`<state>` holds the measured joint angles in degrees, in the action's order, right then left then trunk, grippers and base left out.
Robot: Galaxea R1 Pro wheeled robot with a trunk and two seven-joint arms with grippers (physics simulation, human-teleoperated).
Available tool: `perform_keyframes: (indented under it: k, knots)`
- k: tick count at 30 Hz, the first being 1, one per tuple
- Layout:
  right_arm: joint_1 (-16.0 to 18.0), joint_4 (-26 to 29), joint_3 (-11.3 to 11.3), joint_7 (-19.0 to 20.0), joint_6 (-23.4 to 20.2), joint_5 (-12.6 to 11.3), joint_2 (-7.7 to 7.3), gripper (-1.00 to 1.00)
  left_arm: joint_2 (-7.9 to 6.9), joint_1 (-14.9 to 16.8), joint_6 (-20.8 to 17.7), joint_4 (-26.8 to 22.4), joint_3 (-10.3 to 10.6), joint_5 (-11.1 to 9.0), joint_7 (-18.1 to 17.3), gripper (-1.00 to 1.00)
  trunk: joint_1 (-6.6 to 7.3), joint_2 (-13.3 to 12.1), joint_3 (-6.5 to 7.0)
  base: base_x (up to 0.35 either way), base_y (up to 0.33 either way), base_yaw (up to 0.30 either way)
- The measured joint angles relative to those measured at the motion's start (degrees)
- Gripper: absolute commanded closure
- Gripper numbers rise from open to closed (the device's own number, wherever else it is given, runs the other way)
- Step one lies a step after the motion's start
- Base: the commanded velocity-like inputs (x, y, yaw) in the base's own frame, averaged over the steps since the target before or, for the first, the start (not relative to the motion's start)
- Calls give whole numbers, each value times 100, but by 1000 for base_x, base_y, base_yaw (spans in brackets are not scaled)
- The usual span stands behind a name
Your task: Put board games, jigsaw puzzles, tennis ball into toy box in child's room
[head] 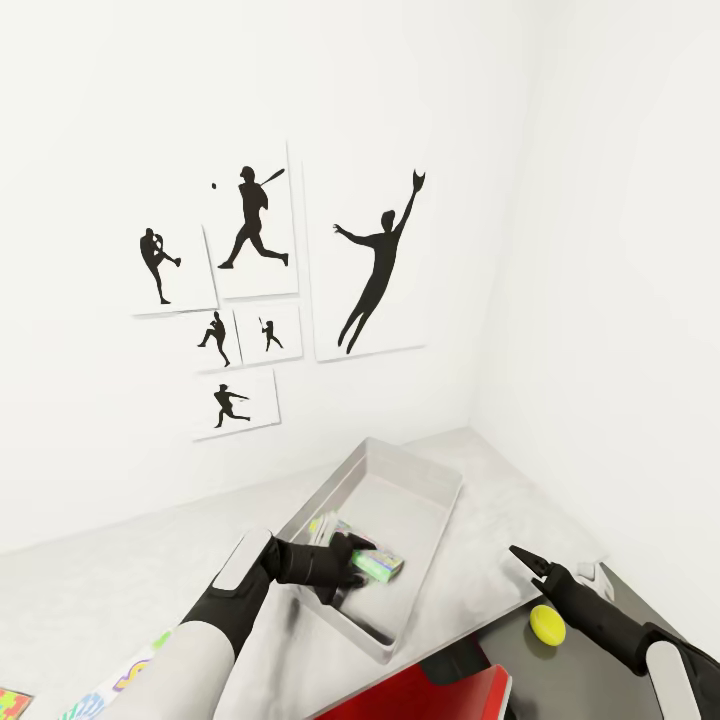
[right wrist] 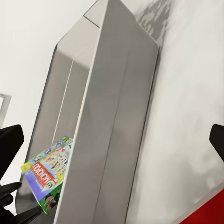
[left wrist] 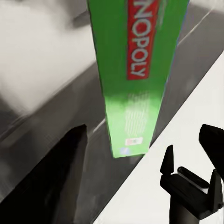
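Monopoly board game (head: 375, 563) sits tilted inside the toy box (head: 425, 470), released by the left tool (head: 352, 568). Right tool (head: 522, 557) hangs spread at four o'clock

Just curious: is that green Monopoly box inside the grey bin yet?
Inside: the Monopoly box sits tilted within the toy box walls, left gripper at it.

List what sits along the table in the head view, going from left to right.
Jigsaw puzzles → left gripper → board game it has let go of inside the toy box → right gripper → tennis ball.
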<state>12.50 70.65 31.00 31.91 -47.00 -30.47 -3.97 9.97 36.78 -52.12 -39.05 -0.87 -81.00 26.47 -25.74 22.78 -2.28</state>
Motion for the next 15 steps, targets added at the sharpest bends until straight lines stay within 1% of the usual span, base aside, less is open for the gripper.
perform_keyframes:
  k: [2, 3, 4, 5, 6, 8, 11, 15]
  knots:
    - [0, 0, 0, 0, 0, 0, 0, -100, 0, 0, 0, 0, 0, 0, 0, -100, 0, 0, 0, 0, 0, 0]
    - [0, 0, 0, 0, 0, 1, 0, -100, 0, 2, 22, -2, -5, -71, -12, -100, 0, 0, 1, 0, 0, 0]
    - [0, -1, 0, 0, 0, 0, 0, -100, 0, 4, 53, -8, -12, -183, -28, -100, 1, 2, 2, 0, 0, 0]
    - [0, -1, 0, 0, 0, 0, 0, -100, 0, 1, 15, -1, -4, -55, -8, -100, 0, 0, 0, 0, 0, 0]
    - [0, -1, 0, 0, 0, 0, 0, -100, 0, 0, 0, 0, 0, -2, 0, -100, 0, 0, 0, 0, 0, 0]
    - [0, -2, 0, 0, 0, 0, 0, -100, 0, 1, 12, -2, -4, -56, -9, -100, 0, 0, 1, 0, 0, 0]
    - [0, -3, 0, 1, 0, 2, 0, -100, 0, 1, -5, -1, -2, -67, -3, -100, 0, 0, 0, 0, 0, 0]
    - [0, -2, 0, 0, 0, 3, 0, -100, 0, 0, -23, 0, 4, -258, 4, -100, 0, 0, 0, 0, 0, 0]
